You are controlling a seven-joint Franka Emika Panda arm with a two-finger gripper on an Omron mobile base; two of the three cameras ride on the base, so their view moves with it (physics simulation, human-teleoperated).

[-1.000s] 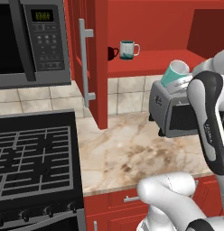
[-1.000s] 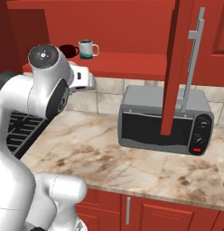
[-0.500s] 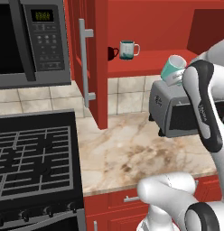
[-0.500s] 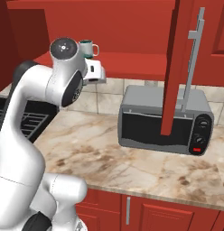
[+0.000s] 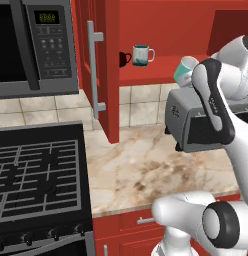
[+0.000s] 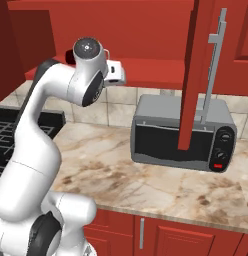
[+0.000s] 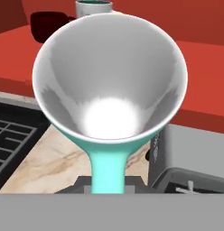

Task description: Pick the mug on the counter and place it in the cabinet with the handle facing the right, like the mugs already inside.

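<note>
Gripper (image 7: pixel 108 180) clenched on the mug (image 5: pixel 183 71) just off the cabinet (image 5: pixel 161 67) shelf edge; risks clipping it, twisting the handle (image 7: pixel 108 169).

You could make out one sign: green digits on the small dark display (image 5: pixel 47 17) atop the black microwave's control panel (image 5: pixel 49 44), too blurred for you to read for certain. The button legends below it were illegible, and the only other lettering was small marks on the robot arm and the toaster oven.
</note>
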